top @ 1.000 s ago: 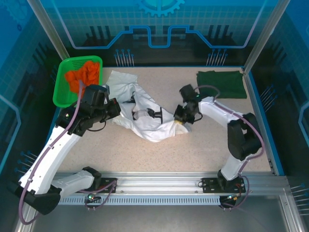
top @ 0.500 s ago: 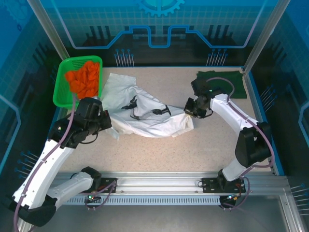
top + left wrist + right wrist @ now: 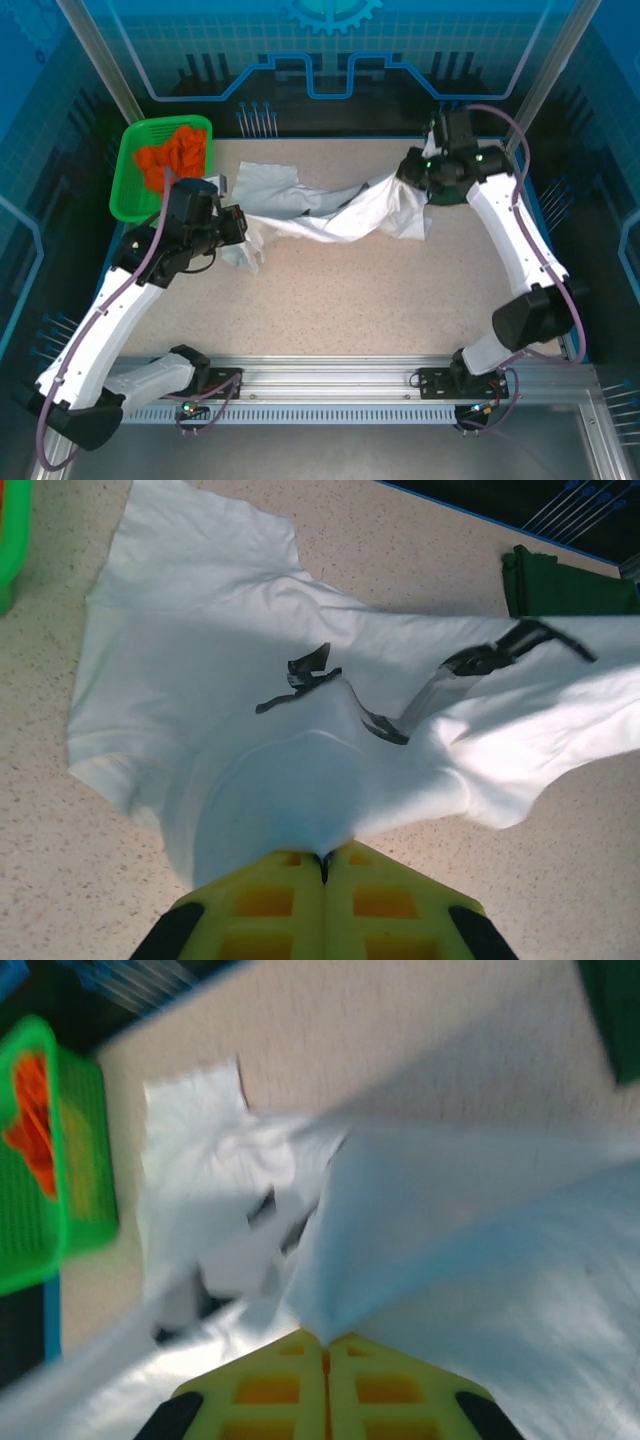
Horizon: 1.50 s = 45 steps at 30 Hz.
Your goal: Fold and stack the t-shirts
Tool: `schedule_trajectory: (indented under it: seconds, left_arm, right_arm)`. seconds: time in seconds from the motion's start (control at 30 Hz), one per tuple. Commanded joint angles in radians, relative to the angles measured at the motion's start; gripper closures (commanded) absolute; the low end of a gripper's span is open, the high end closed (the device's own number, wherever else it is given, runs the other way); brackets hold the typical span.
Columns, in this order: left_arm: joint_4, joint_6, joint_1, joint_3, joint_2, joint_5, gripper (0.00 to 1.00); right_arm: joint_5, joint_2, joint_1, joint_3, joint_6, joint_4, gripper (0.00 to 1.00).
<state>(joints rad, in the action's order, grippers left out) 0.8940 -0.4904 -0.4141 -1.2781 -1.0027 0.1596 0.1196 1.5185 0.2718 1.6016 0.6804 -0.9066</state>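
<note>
The white t-shirt [image 3: 330,215] stretches across the upper middle, pinched tight by the left gripper [image 3: 238,222] and the right gripper [image 3: 408,172] at its ends. Below it the table [image 3: 350,300] lies bare. The shirt's black print [image 3: 310,675] is too crumpled to read.

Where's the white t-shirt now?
In the top view the white t-shirt spans the far half of the table, pinched at its left end by the left tool beside the green basket and at its right end by the right tool.
</note>
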Motion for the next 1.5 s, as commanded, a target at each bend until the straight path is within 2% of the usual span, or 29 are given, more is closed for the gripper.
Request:
schedule_trajectory:
  seconds: [0.0,0.07,0.1,0.2,0.3,0.43,0.6,0.7,0.83,0.93,1.0,1.1,1.17,1.27,1.33,1.4,1.47]
  left_arm:
    - [0.080,0.072,0.009,0.064,0.108,0.045,1.00]
    - [0.109,0.084,0.011,0.114,0.165,0.057,1.00]
    - [0.121,0.091,0.012,0.134,0.188,0.062,1.00]
    - [0.136,0.093,0.015,0.157,0.212,0.066,1.00]
    - [0.128,0.077,0.016,0.155,0.181,0.035,1.00]
    - [0.105,0.047,0.016,0.155,0.141,0.018,0.98]
    - [0.072,0.003,0.015,0.171,0.120,-0.003,0.97]
    - [0.055,-0.020,0.015,0.190,0.109,-0.024,0.97]
    - [0.032,-0.040,0.015,0.201,0.092,-0.041,0.97]
    - [0.026,-0.039,0.014,0.199,0.084,-0.031,0.96]
    - [0.022,-0.035,0.016,0.201,0.081,-0.013,0.96]
    - [0.022,-0.027,0.016,0.201,0.079,0.019,0.96]
    - [0.026,-0.027,0.016,0.201,0.075,0.033,0.96]
    - [0.034,-0.025,0.015,0.199,0.063,0.037,0.95]
    - [0.036,-0.025,0.016,0.199,0.059,0.036,0.95]
    - [0.033,-0.027,0.016,0.204,0.059,0.035,0.95]
    - [0.028,-0.030,0.017,0.209,0.059,0.033,0.95]
  right_arm:
    - [0.077,-0.065,0.073,-0.264,0.027,-0.050,0.88]
    - [0.090,-0.069,0.060,-0.408,0.051,-0.054,0.80]
    - [0.072,-0.057,0.040,-0.439,0.046,-0.080,0.71]
    - [0.018,-0.052,-0.028,-0.456,0.017,-0.095,0.51]
    - [0.041,-0.062,-0.071,-0.445,0.019,-0.060,0.41]
    - [0.085,-0.005,-0.042,-0.475,0.018,-0.022,0.41]
    - [0.105,0.146,-0.006,-0.573,0.016,0.065,0.49]
    - [0.083,0.262,0.003,-0.542,0.011,0.128,0.51]
    - [0.100,0.453,0.011,-0.367,0.033,0.159,0.55]
    - [0.095,0.606,0.031,-0.167,0.064,0.151,0.54]
    - [0.096,0.698,0.049,-0.037,0.098,0.150,0.51]
    - [0.161,0.817,0.056,0.127,0.195,0.191,0.46]
    - [0.191,0.886,0.054,0.240,0.235,0.153,0.43]
    - [0.202,0.886,0.067,0.368,0.197,0.082,0.37]
    - [0.173,0.818,0.074,0.356,0.147,0.052,0.33]
    - [0.143,0.662,0.071,0.210,0.110,0.096,0.33]
    - [0.115,0.471,0.054,-0.020,0.103,0.212,0.29]
